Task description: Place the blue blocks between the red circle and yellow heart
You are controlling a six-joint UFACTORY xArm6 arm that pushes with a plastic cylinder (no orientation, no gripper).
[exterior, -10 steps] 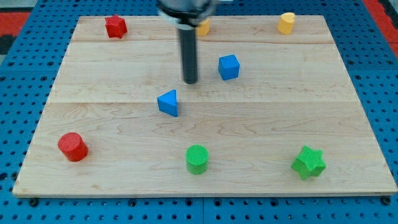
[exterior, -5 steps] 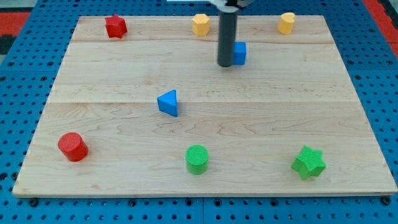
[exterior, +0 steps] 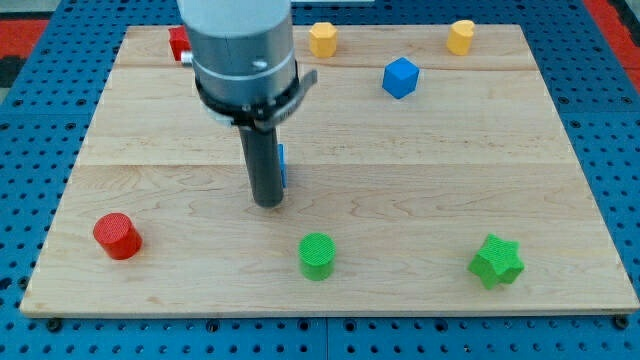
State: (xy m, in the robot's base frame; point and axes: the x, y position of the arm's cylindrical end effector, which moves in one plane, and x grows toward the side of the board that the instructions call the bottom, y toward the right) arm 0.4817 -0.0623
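Observation:
My tip (exterior: pixel 267 201) stands near the board's middle, right in front of the blue triangle block (exterior: pixel 283 166), which is mostly hidden behind the rod. The blue cube (exterior: pixel 399 77) lies at the upper right of the middle. The red circle (exterior: pixel 118 236) sits at the lower left. One yellow block (exterior: pixel 322 39) lies at the top middle and another (exterior: pixel 460 36) at the top right; which one is the heart I cannot tell.
A red block (exterior: pixel 178 42) shows at the top left, partly hidden by the arm. A green cylinder (exterior: pixel 317 255) sits at the bottom middle, a green star (exterior: pixel 496 261) at the bottom right. The wooden board (exterior: pixel 560 180) lies on a blue pegboard.
The blue cube was pushed up and to the right. My tip then swung down and left from beside the cube to the blue triangle, and the arm now covers the upper left.

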